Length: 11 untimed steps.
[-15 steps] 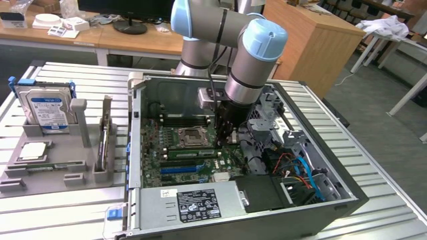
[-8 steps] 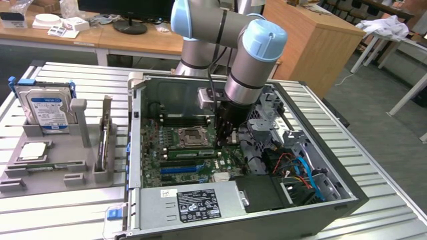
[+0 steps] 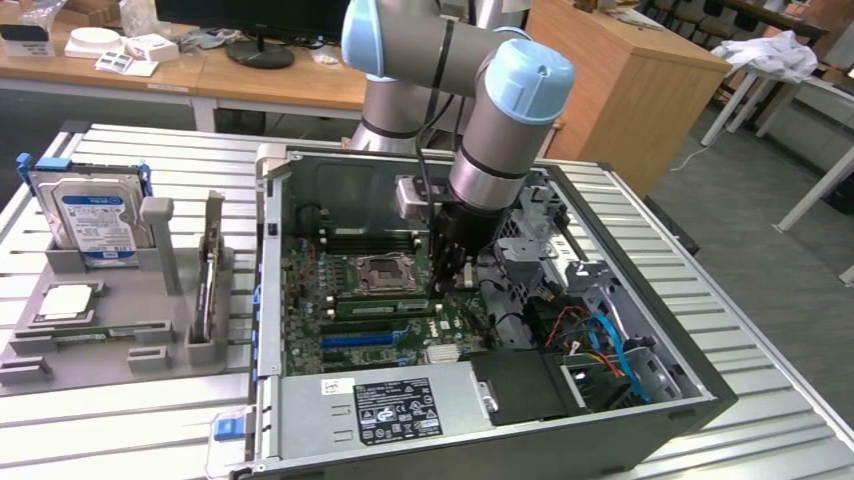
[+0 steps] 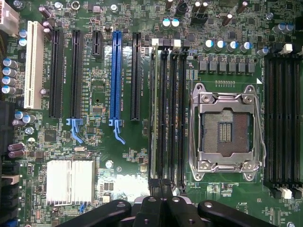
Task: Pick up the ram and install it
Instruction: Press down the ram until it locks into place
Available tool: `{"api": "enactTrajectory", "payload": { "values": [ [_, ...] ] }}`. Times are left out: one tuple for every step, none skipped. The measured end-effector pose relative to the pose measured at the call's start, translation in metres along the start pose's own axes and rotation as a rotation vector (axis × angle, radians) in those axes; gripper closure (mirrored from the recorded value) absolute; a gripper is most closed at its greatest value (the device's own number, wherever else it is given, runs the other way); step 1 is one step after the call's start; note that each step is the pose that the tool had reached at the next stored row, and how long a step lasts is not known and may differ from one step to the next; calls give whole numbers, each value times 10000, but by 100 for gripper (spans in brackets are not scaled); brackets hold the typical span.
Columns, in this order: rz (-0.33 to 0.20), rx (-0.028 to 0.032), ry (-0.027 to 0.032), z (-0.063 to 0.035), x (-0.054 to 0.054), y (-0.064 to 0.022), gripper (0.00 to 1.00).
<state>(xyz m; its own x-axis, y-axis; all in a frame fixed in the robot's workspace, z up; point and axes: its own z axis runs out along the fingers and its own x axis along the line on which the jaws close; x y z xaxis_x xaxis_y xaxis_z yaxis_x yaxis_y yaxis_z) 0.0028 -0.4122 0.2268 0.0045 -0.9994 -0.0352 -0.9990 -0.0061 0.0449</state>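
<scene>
The ram (image 3: 380,306) is a narrow green stick standing on edge in a black slot beside the empty processor socket (image 3: 378,271) of the motherboard. In the wrist view the ram (image 4: 153,109) shows as a thin pale edge in the outermost of the black slots next to the socket (image 4: 226,130). My gripper (image 3: 454,280) hangs inside the open computer case, just above the board and close to one end of that slot. Its black fingers (image 4: 156,210) are pressed together, so my gripper (image 4: 163,208) is shut with nothing between them.
Case walls (image 3: 274,300) surround the board. A power supply (image 3: 394,410) and cable bundle (image 3: 601,340) fill the near end. At the exterior view's left, a grey fixture (image 3: 160,350) holds a hard drive (image 3: 94,220), a square silver chip (image 3: 67,300) and an upright card (image 3: 211,275).
</scene>
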Motion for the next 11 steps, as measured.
{"api": "enactTrajectory", "payload": {
  "values": [
    [0,0,1,4,0,0,89],
    [0,-1,3,6,0,0,89],
    [0,-1,4,7,0,0,89],
    [1,-1,3,7,0,0,89],
    [1,0,2,7,0,0,89],
    [0,-1,2,8,0,0,89],
    [0,0,0,11,0,-1,89],
    [0,1,0,13,0,-1,89],
    [0,0,1,13,0,-1,89],
    [0,-1,2,13,0,-1,89],
    [1,0,1,13,0,-1,89]
  ]
}}
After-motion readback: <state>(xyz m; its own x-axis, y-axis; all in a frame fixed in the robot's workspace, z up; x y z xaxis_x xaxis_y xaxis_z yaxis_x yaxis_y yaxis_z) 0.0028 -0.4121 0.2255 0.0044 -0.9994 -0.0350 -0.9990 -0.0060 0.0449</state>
